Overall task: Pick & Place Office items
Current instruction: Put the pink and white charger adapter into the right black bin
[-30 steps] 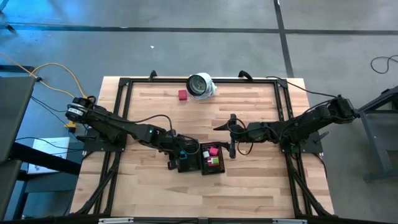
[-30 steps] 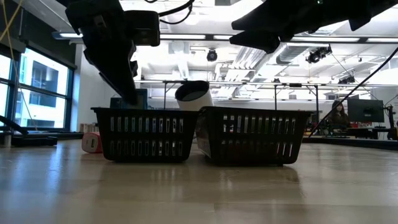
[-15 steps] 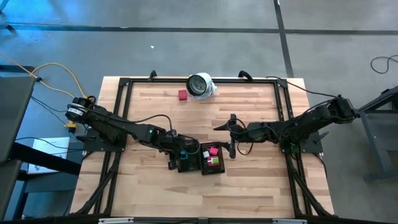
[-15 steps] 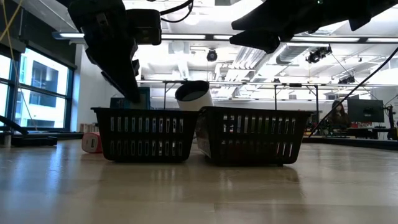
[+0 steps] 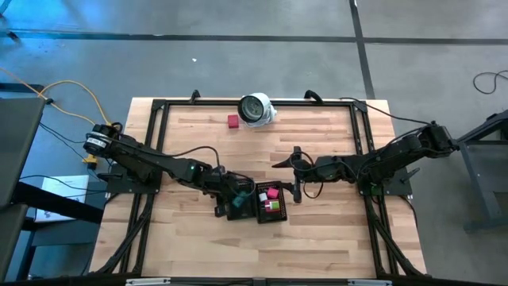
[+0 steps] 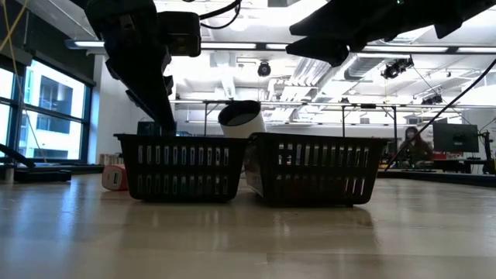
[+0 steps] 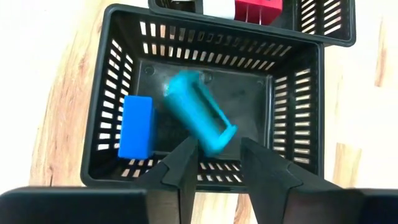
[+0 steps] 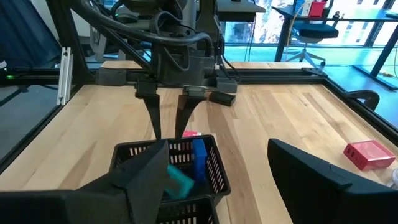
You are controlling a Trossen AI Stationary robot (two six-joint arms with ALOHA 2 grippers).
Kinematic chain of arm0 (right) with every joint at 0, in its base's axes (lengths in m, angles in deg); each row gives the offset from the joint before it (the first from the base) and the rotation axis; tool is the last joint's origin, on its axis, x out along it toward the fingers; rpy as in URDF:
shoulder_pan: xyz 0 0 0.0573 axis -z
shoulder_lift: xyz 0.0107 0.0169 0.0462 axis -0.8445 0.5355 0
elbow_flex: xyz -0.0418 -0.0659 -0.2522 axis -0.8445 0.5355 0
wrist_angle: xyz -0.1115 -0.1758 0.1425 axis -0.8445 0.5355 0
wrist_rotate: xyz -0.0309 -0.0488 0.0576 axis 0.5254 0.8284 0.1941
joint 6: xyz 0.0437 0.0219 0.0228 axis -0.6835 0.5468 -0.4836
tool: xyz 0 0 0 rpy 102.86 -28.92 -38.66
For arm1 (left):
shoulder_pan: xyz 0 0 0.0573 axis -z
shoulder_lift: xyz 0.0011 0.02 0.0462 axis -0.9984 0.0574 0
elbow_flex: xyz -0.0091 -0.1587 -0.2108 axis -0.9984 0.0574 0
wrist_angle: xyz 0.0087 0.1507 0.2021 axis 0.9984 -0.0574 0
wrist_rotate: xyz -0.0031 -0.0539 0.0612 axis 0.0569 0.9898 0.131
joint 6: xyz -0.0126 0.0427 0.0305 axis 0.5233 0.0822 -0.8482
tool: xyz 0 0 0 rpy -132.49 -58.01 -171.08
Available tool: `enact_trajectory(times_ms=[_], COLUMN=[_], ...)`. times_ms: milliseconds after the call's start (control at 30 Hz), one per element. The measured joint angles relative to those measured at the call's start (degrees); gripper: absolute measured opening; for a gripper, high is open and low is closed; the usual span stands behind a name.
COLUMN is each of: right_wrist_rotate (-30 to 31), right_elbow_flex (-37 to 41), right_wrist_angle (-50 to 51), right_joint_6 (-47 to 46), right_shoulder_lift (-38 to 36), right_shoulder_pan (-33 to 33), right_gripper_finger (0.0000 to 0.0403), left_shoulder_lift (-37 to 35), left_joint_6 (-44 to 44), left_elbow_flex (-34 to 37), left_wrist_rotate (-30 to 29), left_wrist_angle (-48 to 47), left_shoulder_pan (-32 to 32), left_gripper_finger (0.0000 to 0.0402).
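Note:
My left gripper point(image 5: 232, 196) point(image 7: 214, 158) hangs open over the left black mesh tray point(image 5: 225, 211) point(image 7: 93, 149). A blue block point(image 7: 135, 126) lies on that tray's floor. A teal piece point(image 7: 198, 113) point(image 8: 178, 181) shows there too, tilted and blurred, below the fingers and apart from them. The right tray point(image 5: 271, 216) point(image 6: 314, 170) holds pink point(image 5: 272, 193), green point(image 5: 275, 206), red point(image 7: 258, 9) and white point(image 7: 217, 7) pieces. My right gripper point(image 5: 294, 175) point(image 8: 217, 146) waits open beside the right tray, toward the table's right. A pink piece point(image 5: 232, 121) point(image 8: 368, 154) lies flat on the table near the far edge.
A large round white-and-grey object point(image 5: 256, 109) point(image 6: 240, 118) lies near the table's far edge, next to the lone pink piece. The two trays stand side by side at the table's middle. A black frame point(image 5: 159, 105) runs round the wooden top. Bare wood lies on the near side.

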Motion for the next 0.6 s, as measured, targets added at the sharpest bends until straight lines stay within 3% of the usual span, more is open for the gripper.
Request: enact_trajectory(times_ms=[333, 600], right_wrist_rotate=[0.11, 0.45], right_elbow_flex=[0.00, 0.00], right_wrist_angle=[0.54, 0.64], right_joint_6=[0.00, 0.59], right_shoulder_lift=[-0.02, -0.02], right_shoulder_pan=[0.02, 0.02], right_gripper_finger=[0.0261, 0.0261], left_shoulder_lift=[-0.85, -10.50], left_joint_6=[-2.01, -8.85], left_elbow_flex=[0.07, 0.07], left_wrist_rotate=[3.00, -0.23], left_wrist_angle=[2.76, 0.40], left_shoulder_pan=[0.03, 0.03], left_gripper_finger=[0.0118, 0.0118])
